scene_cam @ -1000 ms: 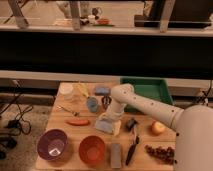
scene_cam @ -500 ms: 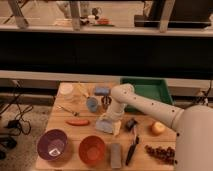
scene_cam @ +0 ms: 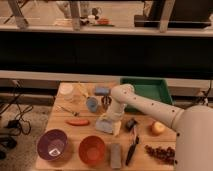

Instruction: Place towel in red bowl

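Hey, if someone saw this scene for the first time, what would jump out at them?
The white arm reaching over the middle of the table, its gripper down with fingers shut on the pale towel. Next, the red bowl and purple bowl side by side at the front edge.

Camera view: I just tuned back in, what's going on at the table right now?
The robot's one arm reaches down over the middle of the table. Its gripper is shut on the towel, which lies bunched on the wood and is not yet lifted. The red bowl sits empty near the front edge, just ahead of the towel and next to the purple bowl. The grasp looks made, but the carry to the bowl is not yet done.
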Controlling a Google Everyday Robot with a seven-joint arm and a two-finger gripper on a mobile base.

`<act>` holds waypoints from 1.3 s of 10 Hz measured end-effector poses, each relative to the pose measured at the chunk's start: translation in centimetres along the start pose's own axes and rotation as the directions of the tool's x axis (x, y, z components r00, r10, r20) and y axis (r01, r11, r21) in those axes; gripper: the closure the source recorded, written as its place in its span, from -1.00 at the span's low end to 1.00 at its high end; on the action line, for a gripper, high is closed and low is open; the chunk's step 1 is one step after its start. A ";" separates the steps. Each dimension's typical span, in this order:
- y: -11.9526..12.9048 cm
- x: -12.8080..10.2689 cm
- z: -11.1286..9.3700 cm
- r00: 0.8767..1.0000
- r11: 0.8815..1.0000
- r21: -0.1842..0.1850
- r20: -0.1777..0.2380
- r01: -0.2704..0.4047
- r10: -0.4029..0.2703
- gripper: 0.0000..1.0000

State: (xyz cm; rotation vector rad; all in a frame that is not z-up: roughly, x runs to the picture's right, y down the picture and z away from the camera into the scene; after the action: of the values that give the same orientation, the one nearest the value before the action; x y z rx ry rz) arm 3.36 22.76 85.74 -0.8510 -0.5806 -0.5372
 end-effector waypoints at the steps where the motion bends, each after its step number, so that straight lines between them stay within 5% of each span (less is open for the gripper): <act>1: 0.0 0.0 0.0 1.000 1.000 0.000 0.000 0.001 -0.001 0.84; 13: 0.1 -0.2 0.1 1.000 1.000 -0.007 0.004 0.002 -0.002 0.84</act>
State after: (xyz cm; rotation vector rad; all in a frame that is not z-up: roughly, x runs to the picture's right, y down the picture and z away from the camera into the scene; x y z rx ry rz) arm 3.21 22.95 85.61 -0.8580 -0.5841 -0.5396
